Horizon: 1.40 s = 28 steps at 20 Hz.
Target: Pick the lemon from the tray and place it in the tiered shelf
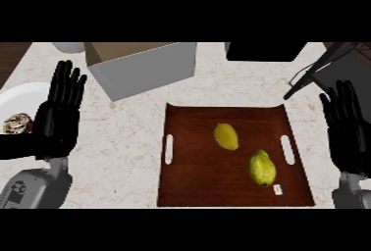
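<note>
Kitchen setting: pale speckled stone counter (pixel 123 147), white plate (pixel 18 100) at left edge, brown wooden serving tray (pixel 196 186) with cut-out handles bearing fruit.

Wood tray on a speckled stone counter

The tray (pixel 190 186) looks like dark, reddish-brown wood with a smooth, faintly glossy face. The counter (pixel 123 157) reads as pale stone, finely speckled and matt. The lemon (pixel 226 136) has a smooth yellow skin with a soft sheen; the fruit (pixel 262 168) beside it is greener and duller, faintly mottled. The box (pixel 148 68) has flat, matt grey sides and a brown, card-like inside. Both hands (pixel 59 110) (pixel 349 127) look like matt black plastic, the forearms (pixel 36 188) smooth grey.
</note>
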Each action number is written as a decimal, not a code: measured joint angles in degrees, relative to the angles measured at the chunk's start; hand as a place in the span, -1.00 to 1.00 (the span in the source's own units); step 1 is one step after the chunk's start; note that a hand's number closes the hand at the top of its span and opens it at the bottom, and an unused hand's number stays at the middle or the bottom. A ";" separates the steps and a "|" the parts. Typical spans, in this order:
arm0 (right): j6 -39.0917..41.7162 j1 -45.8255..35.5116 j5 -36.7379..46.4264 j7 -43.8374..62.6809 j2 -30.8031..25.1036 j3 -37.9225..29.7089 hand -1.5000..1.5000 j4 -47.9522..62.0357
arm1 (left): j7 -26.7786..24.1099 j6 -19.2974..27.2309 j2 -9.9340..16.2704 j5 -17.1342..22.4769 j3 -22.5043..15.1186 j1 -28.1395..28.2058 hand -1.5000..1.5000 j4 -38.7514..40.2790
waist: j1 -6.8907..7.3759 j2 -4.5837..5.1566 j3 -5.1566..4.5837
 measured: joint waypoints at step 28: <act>31.15 -10.15 12.01 6.30 -22.40 6.69 -1.00 10.04 | 18.56 -8.64 2.96 1.53 -1.75 9.02 0.00 16.18 | 0.20 0.87 1.92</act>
